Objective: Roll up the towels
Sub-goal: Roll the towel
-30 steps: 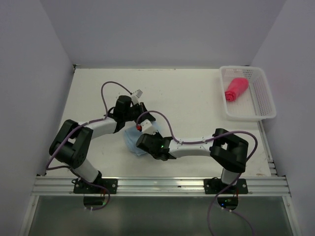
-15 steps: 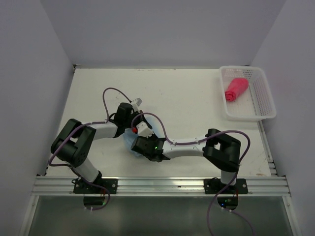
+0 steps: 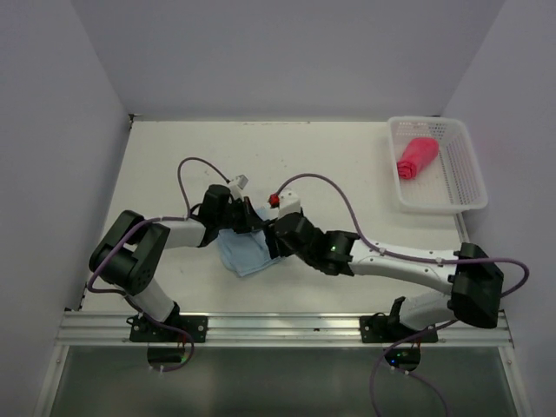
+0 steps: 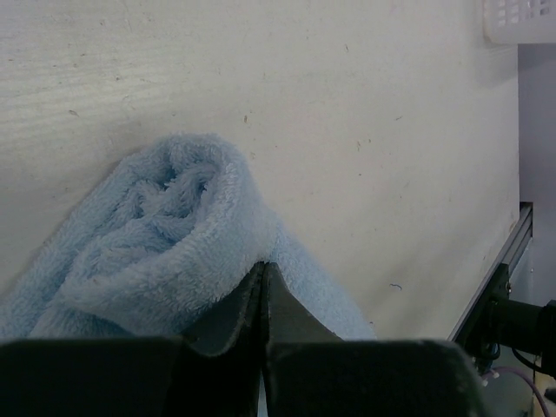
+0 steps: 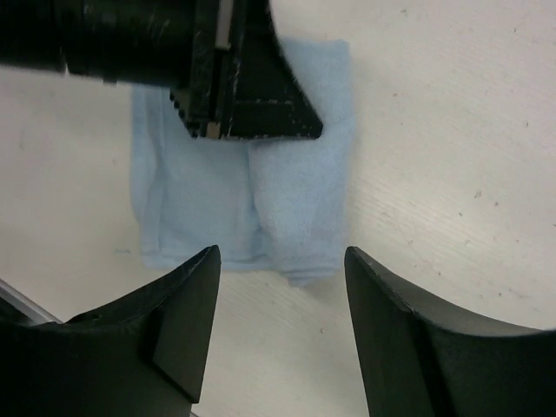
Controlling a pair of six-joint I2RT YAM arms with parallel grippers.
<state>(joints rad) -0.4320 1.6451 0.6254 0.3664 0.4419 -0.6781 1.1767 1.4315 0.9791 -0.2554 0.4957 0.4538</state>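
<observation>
A light blue towel (image 3: 242, 254) lies partly rolled on the table in front of the left arm. In the left wrist view the light blue towel (image 4: 169, 248) shows a rolled end facing the camera. My left gripper (image 3: 251, 221) is shut, its tips (image 4: 263, 266) pressed against the roll with no cloth visibly between them. My right gripper (image 3: 274, 240) hovers open just right of the towel, and in its own view the gripper (image 5: 282, 261) stands wide above the towel's (image 5: 295, 208) near edge. The left gripper (image 5: 252, 122) rests on the cloth there. A red-pink towel (image 3: 415, 157) lies rolled in the white basket (image 3: 465, 174).
The white mesh basket stands at the back right corner, and its corner (image 4: 521, 22) shows in the left wrist view. An aluminium rail (image 3: 287, 327) runs along the near table edge. Purple cables (image 3: 195, 165) loop above both arms.
My right gripper has opened and let go of the blue towel, and its arm has swung out to the right. The left gripper stays shut at the towel.
</observation>
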